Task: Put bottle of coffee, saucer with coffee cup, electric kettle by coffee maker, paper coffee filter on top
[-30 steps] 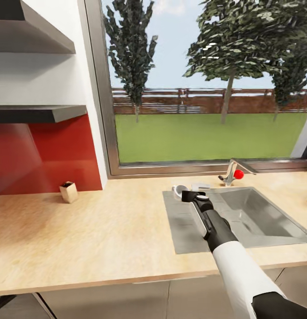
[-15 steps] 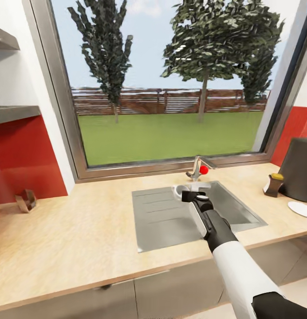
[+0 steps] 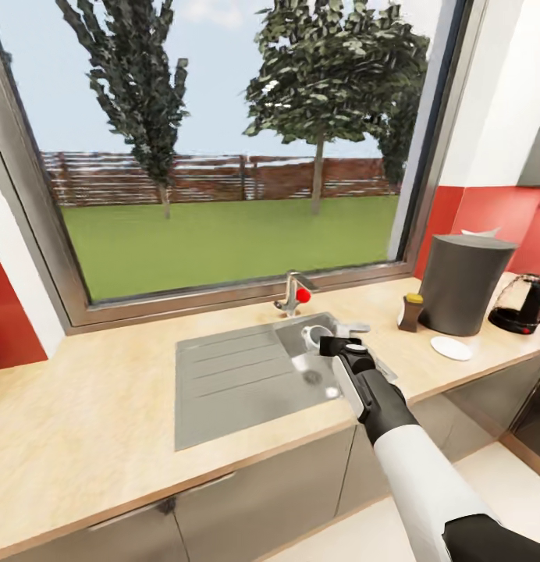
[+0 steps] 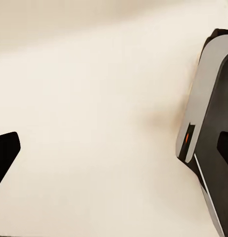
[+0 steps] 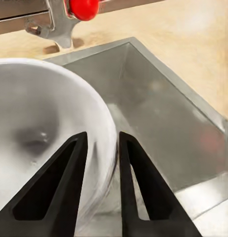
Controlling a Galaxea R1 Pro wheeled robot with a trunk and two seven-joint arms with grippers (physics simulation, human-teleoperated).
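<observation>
- Coffee cup [image 5: 39, 133] sits pinched at its rim between the two fingers of the right gripper [image 3: 338, 341], one finger inside the bowl and one outside, held above the sink [image 3: 223, 375].
- From the head view the cup [image 3: 314, 336] hangs over the basin's back part, just in front of the tap [image 3: 293, 290] with its red knob.
- Sink's steel rim and draining board lie flush in the kitchen countertop [image 3: 90, 421]; a broad bare stretch of worktop runs away from the sink on the side far from the coffee maker.
- On the other side of the sink stands the coffee maker [image 3: 462, 284], with the bottle of coffee [image 3: 411, 311] just beside it toward the sink.
- Saucer [image 3: 451, 348] lies in front of the coffee maker, near the countertop's front edge, with bare worktop between it and the sink.
- Electric kettle [image 3: 524, 304] stands beyond the coffee maker, away from the sink.
- A white paper coffee filter [image 3: 478, 232] shows on the coffee maker's top.
- Left gripper [image 4: 114, 148]: its fingers stand spread wide over a pale surface, holding nothing.
</observation>
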